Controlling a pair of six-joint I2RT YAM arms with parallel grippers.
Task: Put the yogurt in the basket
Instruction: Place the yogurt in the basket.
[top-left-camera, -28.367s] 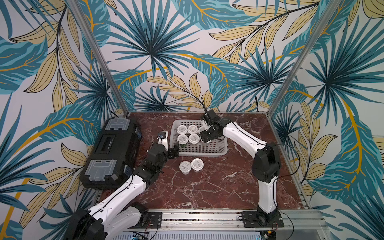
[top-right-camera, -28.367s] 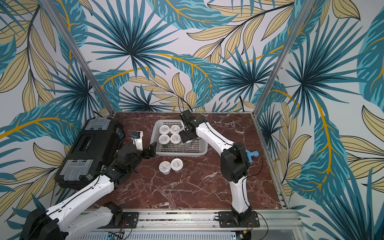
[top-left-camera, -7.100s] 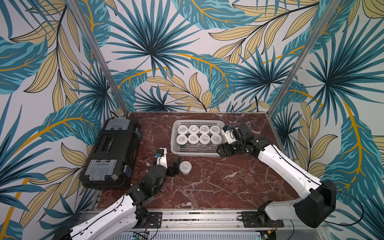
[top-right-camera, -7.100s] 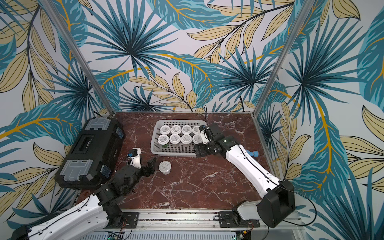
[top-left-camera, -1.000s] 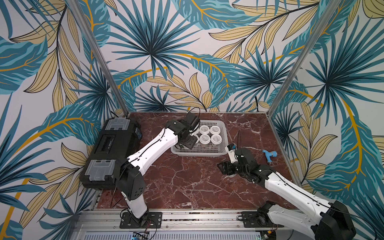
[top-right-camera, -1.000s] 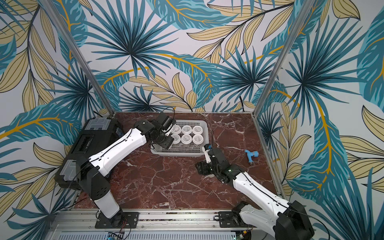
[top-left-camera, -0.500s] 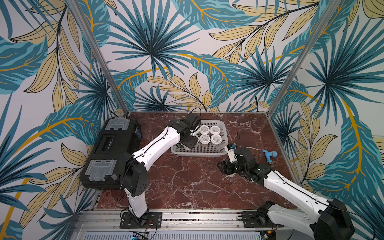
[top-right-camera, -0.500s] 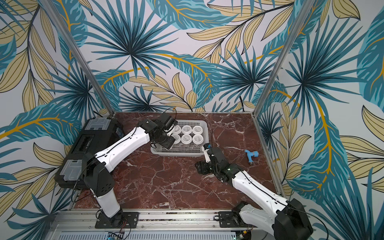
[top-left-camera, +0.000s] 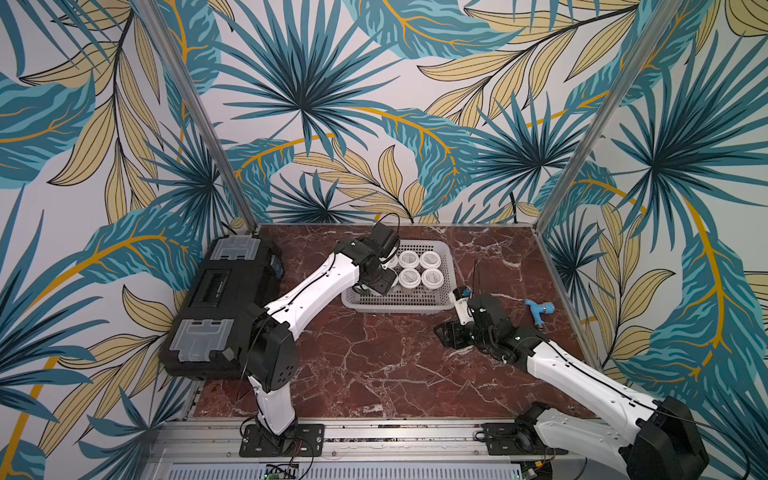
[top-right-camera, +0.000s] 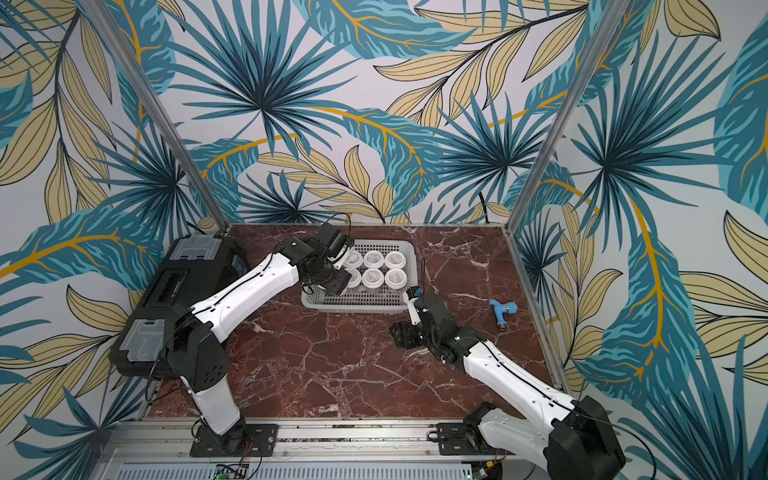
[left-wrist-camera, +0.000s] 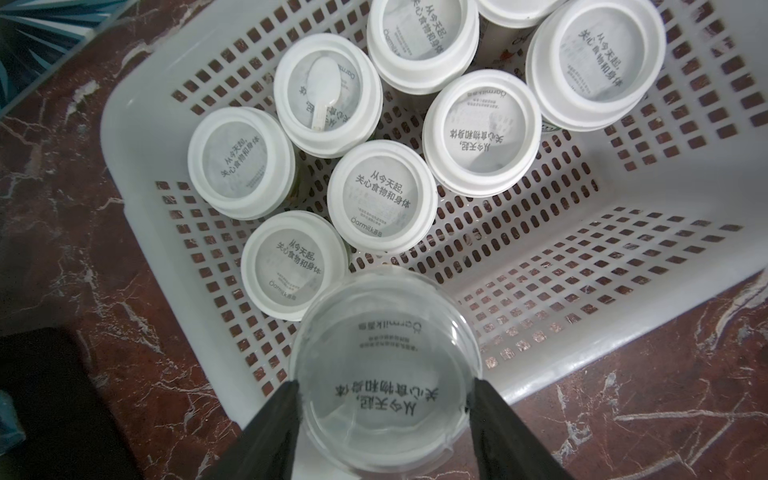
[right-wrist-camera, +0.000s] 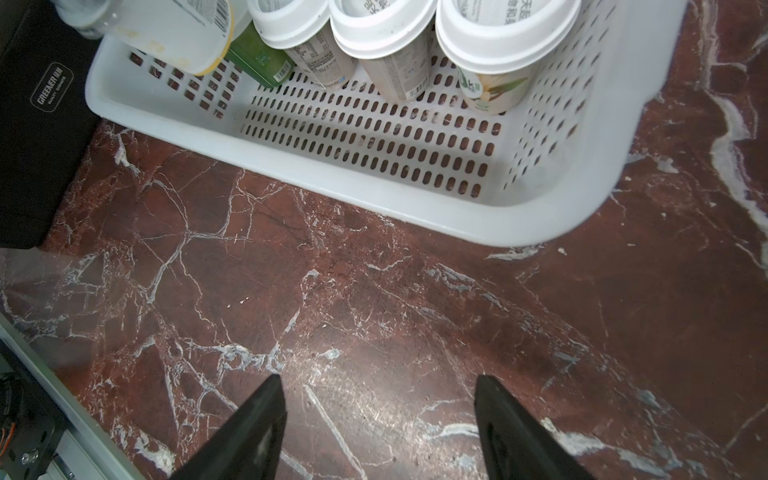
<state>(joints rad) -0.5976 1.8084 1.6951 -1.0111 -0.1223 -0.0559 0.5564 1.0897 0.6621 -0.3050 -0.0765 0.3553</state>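
Observation:
The pale perforated basket (top-left-camera: 399, 308) (top-right-camera: 353, 308) stands at the back middle of the table with several white-lidded yogurt cups (top-left-camera: 409, 259) (top-right-camera: 374, 259) upright in it. In the left wrist view my left gripper (left-wrist-camera: 384, 399) is shut on one more yogurt cup (left-wrist-camera: 386, 374), one finger against each side of its lid. It hangs over the basket's near-left corner (left-wrist-camera: 124, 137), beside the other cups (left-wrist-camera: 382, 195). My right gripper (top-left-camera: 446, 334) (right-wrist-camera: 380, 399) is open and holds nothing, low over bare marble in front of the basket's right corner (right-wrist-camera: 374, 195).
A big black case (top-left-camera: 224, 307) (right-wrist-camera: 37, 124) lies along the table's left side, close to the basket. A small blue fitting (top-left-camera: 538, 311) lies near the right wall. Patterned walls and metal posts close in the back and sides.
My left gripper has carried the cup to the basket's left end. The right arm has drawn back from the basket.

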